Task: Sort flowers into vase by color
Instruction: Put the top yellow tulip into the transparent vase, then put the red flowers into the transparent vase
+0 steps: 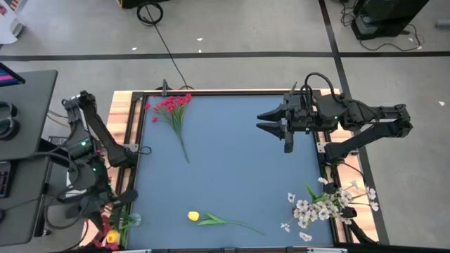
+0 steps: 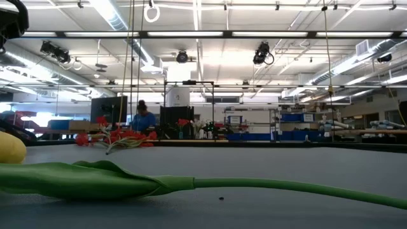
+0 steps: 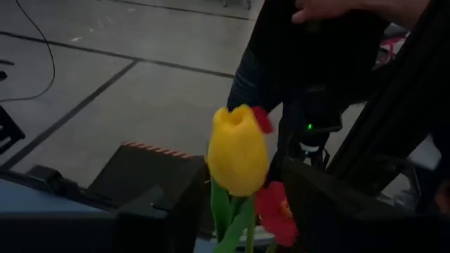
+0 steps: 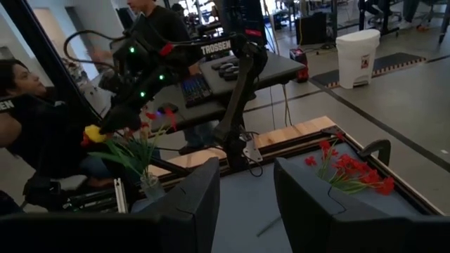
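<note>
A yellow tulip (image 1: 193, 216) lies on the blue mat near the table's near edge; its leaf (image 2: 95, 181) fills the low view's foreground. Red blossoms (image 1: 169, 105) lie on their side at the far left corner. White sprays (image 1: 327, 204) sit at the near right corner. A glass vase (image 1: 130, 221) at the near left corner holds a yellow tulip (image 3: 239, 151) and a red blossom (image 3: 278, 211). My left gripper (image 3: 242, 172) is open over this vase, a finger on either side of the tulip. My right gripper (image 1: 264, 121) hovers open above the mat's far right part.
A person sits just beyond the table's left side (image 4: 21, 91), and a hand (image 3: 337, 10) shows above the left arm. A desk with a keyboard (image 4: 197, 88) stands there too. The mat's middle (image 1: 232, 169) is bare. Wooden rails (image 1: 119, 112) frame the table.
</note>
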